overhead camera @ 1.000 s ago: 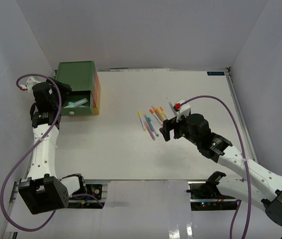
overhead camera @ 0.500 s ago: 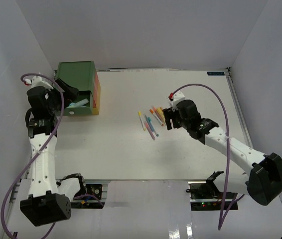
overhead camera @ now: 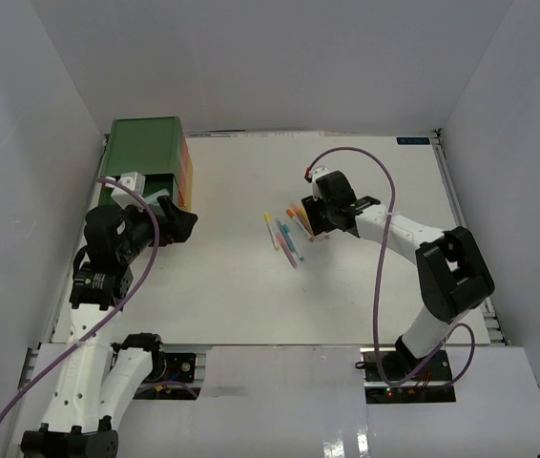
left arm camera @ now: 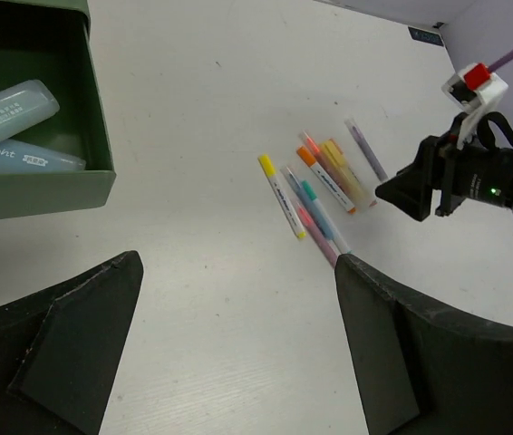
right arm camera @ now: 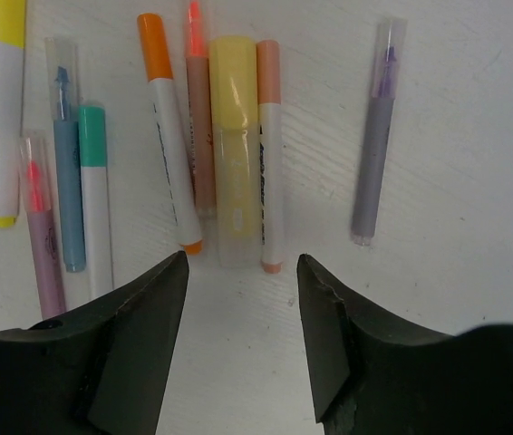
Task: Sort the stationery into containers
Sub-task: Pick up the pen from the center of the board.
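**Two in, nine to go by my count**

Two pale blue markers (left arm camera: 7, 107) are lying in the open green drawer (left arm camera: 39, 186) over on the left side of the desk (overhead camera: 365, 286), so that's the only sorting done as far as I can see. Everything else is out in the open: a loose row of pens (overhead camera: 289, 229) around mid-desk, well away from the drawers. Up close I count nine, with a fat yellow highlighter (right arm camera: 235, 154) packed in among the orange ones and a purple pen (right arm camera: 374, 154) off on its own to the side. So I'd call this an early stage, with most of the job left.

The right tool (right arm camera: 240, 281) is right over that row, spread open with nothing in it. Its two fingers line up either side of the near end of the yellow highlighter and its neighbours. I can't tell if it's touching the desk, but it isn't gripping anything.

The left tool (left arm camera: 238, 263) is wide open and empty too, hanging high up by the front of the green drawer.
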{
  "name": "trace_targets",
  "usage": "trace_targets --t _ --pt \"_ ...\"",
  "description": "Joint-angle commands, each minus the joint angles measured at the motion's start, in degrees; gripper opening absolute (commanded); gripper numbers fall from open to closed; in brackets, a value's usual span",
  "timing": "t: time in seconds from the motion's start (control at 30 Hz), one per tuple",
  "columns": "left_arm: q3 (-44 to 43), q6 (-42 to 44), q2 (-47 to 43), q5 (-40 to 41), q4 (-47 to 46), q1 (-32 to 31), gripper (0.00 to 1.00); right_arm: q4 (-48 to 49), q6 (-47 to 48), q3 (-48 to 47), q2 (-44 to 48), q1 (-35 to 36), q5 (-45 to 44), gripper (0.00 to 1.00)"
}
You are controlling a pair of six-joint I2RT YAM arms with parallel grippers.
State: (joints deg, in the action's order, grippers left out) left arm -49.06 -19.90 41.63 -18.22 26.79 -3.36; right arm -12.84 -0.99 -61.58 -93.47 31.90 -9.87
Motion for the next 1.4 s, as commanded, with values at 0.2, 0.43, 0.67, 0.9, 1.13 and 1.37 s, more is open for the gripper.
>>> trace_targets --t 0.2,0.43,0.67,0.9,1.13,1.37 --pt "0.7 1.9 -1.9 0.4 0.7 -2.2 0.98 -0.4 0.3 -8.1 -10.0 -0.1 -0.2 0.52" --pt "1.0 1.7 -1.9 0.1 0.7 -2.4 0.98 -0.4 0.6 -10.0 -13.7 -0.3 -1.6 0.47" --pt "1.5 1.2 -1.4 -0.5 0.7 -2.4 0.98 -0.4 0.7 -10.4 -14.8 -0.3 -1.0 0.39" --pt "1.2 1.1 -1.1 -0.9 0.6 -2.4 0.98 -0.6 0.7 -10.3 -15.4 -0.4 0.6 0.38" --pt "1.6 0.7 -0.8 -1.2 0.6 -2.4 0.98 -0.8 0.4 -9.8 -16.0 -0.3 1.5 0.34" --pt "1.1 0.1 -0.2 -2.4 0.6 -2.4 0.98 -0.9 0.3 -9.9 -16.7 -0.3 2.2 0.38"
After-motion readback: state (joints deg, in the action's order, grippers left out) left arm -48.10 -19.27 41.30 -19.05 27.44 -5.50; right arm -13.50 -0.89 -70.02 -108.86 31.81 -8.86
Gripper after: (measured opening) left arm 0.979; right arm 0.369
